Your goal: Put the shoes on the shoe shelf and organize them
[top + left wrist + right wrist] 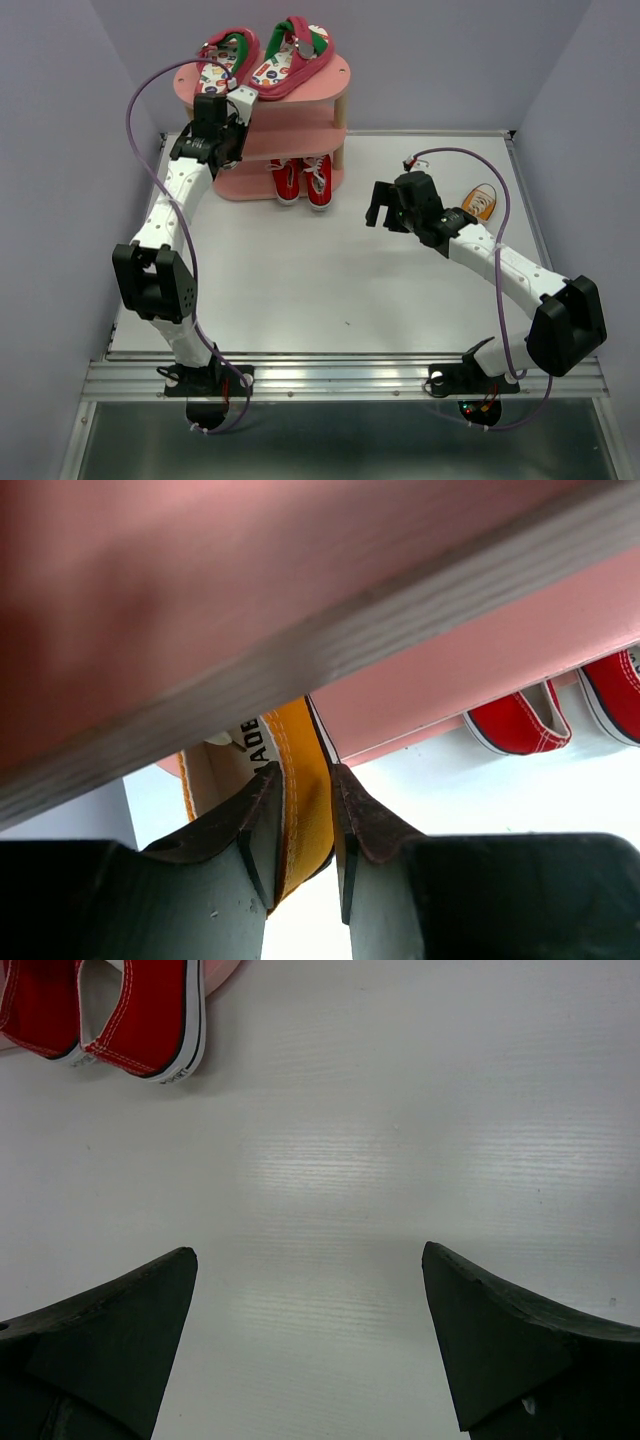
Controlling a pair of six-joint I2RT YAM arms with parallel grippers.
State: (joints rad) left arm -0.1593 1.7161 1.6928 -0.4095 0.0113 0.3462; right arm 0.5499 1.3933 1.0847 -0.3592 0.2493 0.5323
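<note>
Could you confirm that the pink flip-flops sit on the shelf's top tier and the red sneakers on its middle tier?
Not quite: the top external view shows the red sneakers on the bottom tier of the shoe shelf, not the middle. The pink flip-flops do sit on the top tier.

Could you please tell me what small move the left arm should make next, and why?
Probably draw the left gripper straight back out of the pink oval-boarded shoe shelf. Its jaws stand parted around the side wall of the orange canvas sneaker, which seems set on the middle tier, and a second orange sneaker waits on the white table.
</note>
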